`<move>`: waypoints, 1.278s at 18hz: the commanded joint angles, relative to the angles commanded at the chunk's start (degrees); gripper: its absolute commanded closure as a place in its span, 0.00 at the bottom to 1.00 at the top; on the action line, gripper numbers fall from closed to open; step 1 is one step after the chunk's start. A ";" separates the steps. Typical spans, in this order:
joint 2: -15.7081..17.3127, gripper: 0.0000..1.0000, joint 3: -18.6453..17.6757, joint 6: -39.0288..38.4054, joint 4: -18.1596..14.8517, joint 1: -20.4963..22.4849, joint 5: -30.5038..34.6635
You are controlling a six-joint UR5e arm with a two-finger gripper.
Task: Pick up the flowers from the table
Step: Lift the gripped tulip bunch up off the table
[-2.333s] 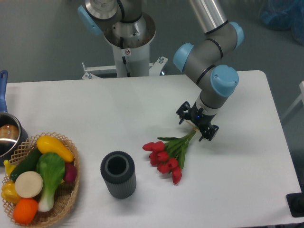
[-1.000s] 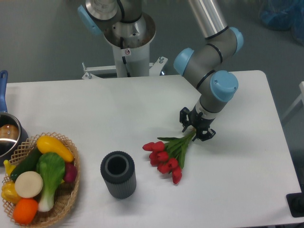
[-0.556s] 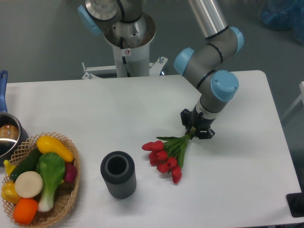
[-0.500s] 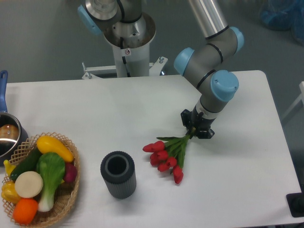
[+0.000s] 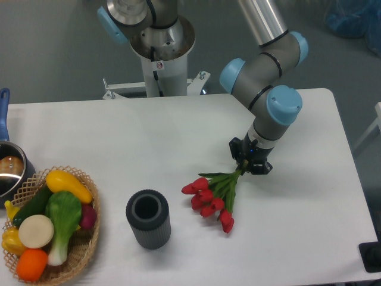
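The flowers [image 5: 213, 196] are a bunch of red tulips with green leaves and stems, in the middle right of the white table [image 5: 178, 137]. The stem end points up and right into my gripper [image 5: 249, 165]. The gripper is shut on the stem end. The red heads hang low toward the front left, close to the tabletop; I cannot tell whether they touch it. The arm's grey and blue wrist stands above the gripper.
A dark grey ribbed cylinder cup [image 5: 147, 218] stands upright left of the flowers. A wicker basket [image 5: 88, 238] with vegetables sits at the front left. A metal pot [image 5: 9, 170] with a blue handle is at the left edge. The robot's base column [image 5: 159, 56] stands behind the table.
The gripper went from open around the stem end to shut on it. The gripper and the flowers have since shifted slightly to the right.
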 joint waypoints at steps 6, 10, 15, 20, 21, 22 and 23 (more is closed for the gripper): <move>2.29 0.79 0.97 -0.09 0.09 1.05 -8.35; 5.19 0.79 1.59 -0.09 0.09 2.55 -17.57; 6.95 0.79 4.13 -4.48 0.17 4.22 -27.33; 8.44 0.79 5.37 -7.74 0.17 6.41 -36.99; 8.53 0.79 5.37 -7.82 0.17 6.94 -39.37; 8.71 0.79 5.37 -7.82 0.17 7.47 -41.74; 8.88 0.79 5.37 -7.82 0.17 8.17 -43.94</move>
